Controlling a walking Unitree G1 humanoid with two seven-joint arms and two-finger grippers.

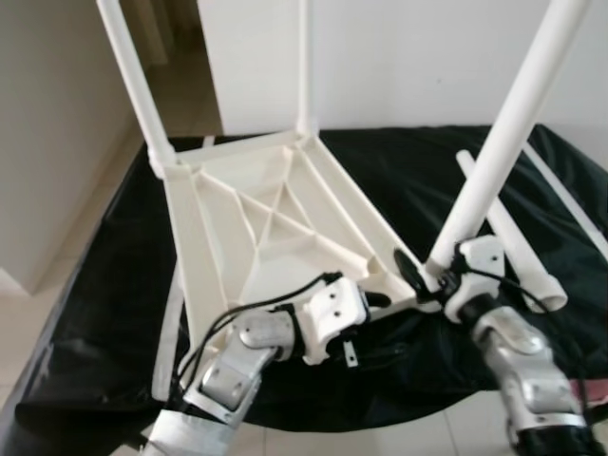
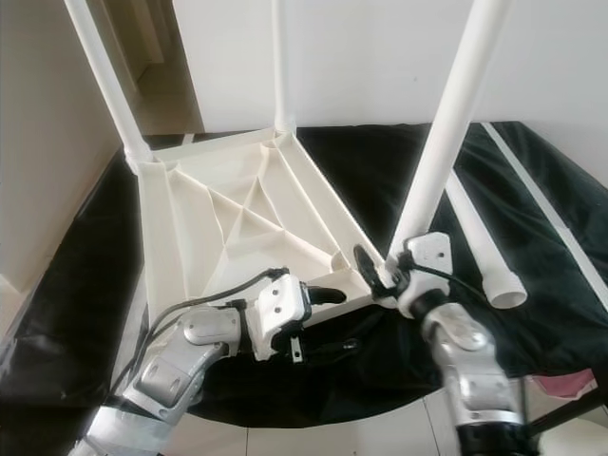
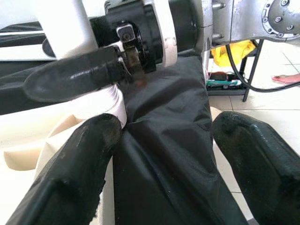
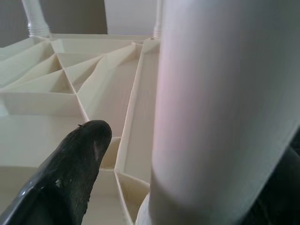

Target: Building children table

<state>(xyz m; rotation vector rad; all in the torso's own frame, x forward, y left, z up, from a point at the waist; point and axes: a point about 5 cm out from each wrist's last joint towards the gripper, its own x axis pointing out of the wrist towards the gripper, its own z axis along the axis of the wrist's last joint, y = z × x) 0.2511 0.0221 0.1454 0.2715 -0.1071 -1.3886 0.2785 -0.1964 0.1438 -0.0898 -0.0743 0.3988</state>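
Note:
The white plastic table top (image 1: 247,228) lies upside down on a black cloth (image 1: 399,171). Two white legs (image 1: 133,76) (image 1: 306,57) stand in its far corners. My right gripper (image 1: 429,275) is open around a third white leg (image 1: 513,114), which leans right with its foot at the near right corner socket. In the right wrist view this leg (image 4: 220,108) rises beside one black finger (image 4: 75,173) over the ribbed underside (image 4: 56,79). My left gripper (image 3: 164,124) is open at the same corner, one finger (image 3: 79,159) against the white rim.
A loose white leg (image 1: 508,233) and a flat white stripe (image 1: 570,199) lie on the cloth to the right. The cloth's front edge drops to a tiled floor (image 1: 361,442). A white wall (image 1: 427,57) stands behind, with a doorway at the far left.

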